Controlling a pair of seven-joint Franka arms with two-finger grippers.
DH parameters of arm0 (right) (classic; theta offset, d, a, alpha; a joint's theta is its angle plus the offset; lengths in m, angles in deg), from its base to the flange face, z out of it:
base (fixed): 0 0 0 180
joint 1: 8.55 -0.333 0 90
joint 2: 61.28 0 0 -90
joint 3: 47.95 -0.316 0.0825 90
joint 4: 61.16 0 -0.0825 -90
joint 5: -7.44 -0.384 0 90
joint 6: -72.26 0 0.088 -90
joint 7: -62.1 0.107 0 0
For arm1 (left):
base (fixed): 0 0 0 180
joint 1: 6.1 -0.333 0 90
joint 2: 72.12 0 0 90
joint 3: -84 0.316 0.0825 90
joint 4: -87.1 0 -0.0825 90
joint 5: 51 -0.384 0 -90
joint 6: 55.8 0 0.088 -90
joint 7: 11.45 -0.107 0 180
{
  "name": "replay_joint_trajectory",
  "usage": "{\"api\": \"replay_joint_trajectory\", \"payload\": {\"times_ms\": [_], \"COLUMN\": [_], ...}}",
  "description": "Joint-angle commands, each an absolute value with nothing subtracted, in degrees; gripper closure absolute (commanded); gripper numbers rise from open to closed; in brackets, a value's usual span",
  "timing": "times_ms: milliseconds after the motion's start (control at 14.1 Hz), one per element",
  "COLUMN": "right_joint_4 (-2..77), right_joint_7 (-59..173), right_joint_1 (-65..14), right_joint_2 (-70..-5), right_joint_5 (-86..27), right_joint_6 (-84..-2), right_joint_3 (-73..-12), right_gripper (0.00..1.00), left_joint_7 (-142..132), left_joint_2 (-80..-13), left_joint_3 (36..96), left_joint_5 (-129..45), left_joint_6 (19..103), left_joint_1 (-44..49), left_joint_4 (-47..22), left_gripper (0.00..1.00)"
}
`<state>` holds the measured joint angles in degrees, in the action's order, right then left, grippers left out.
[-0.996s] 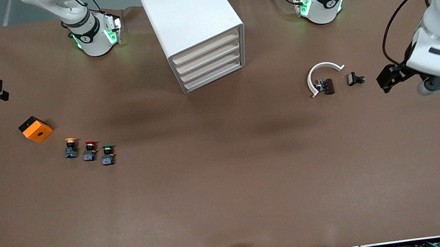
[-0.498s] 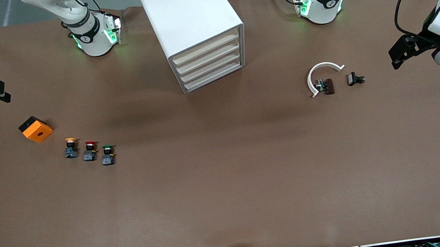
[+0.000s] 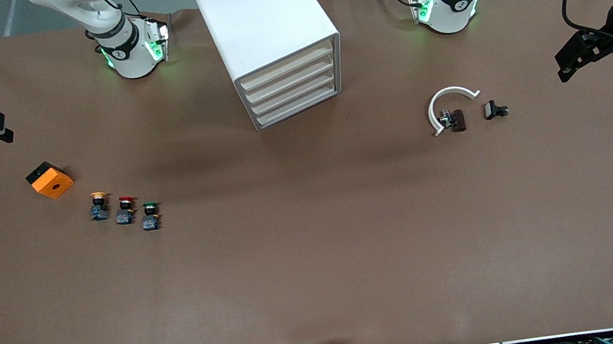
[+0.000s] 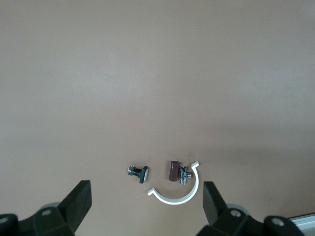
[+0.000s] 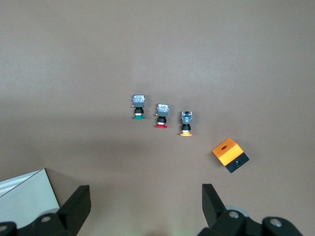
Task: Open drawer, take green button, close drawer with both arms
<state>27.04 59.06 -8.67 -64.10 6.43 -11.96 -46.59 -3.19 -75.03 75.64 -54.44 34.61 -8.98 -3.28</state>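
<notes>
The white cabinet (image 3: 263, 23) stands at the back middle with all four cream drawer fronts shut; the lower two drawers (image 3: 294, 101) are flush. A corner of the cabinet shows in the right wrist view (image 5: 24, 196). The green-capped button (image 3: 151, 215) stands on the table toward the right arm's end, also in the right wrist view (image 5: 139, 108). My left gripper (image 3: 564, 66) is open and empty over the table at the left arm's end (image 4: 146, 191). My right gripper (image 3: 3, 126) is open and empty over the table's right-arm end (image 5: 146, 192).
A red-capped button (image 3: 125, 210) and a yellow-capped button (image 3: 99, 206) stand beside the green one. An orange box (image 3: 49, 180) lies near them. A white curved clip (image 3: 450, 95), a brown part (image 3: 458, 119) and a small black part (image 3: 494, 110) lie toward the left arm's end.
My left gripper has drawn back from beside the small parts toward the left arm's end of the table. The right gripper has barely moved. The drawers and buttons stay put.
</notes>
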Motion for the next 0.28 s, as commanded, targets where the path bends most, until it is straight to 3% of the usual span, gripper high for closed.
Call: {"api": "replay_joint_trajectory", "payload": {"times_ms": [0, 213], "right_joint_4": [25.33, 25.15], "right_joint_7": [59.02, 59.02], "right_joint_1": [-8.46, -8.46], "right_joint_2": [-63.48, -63.48], "right_joint_5": [7.17, 7.09], "right_joint_6": [-10.97, -10.97], "right_joint_3": [-46.81, -46.81], "right_gripper": [0.00, 0.00], "left_joint_7": [-4.33, -4.33], "left_joint_2": [-74.84, -74.66], "left_joint_3": [75.65, 75.56], "left_joint_5": [-53.46, -53.38], "left_joint_6": [33.06, 32.97], "left_joint_1": [-9.17, -9.00], "left_joint_4": [-2.03, -2.20], "left_gripper": [0.00, 0.00]}}
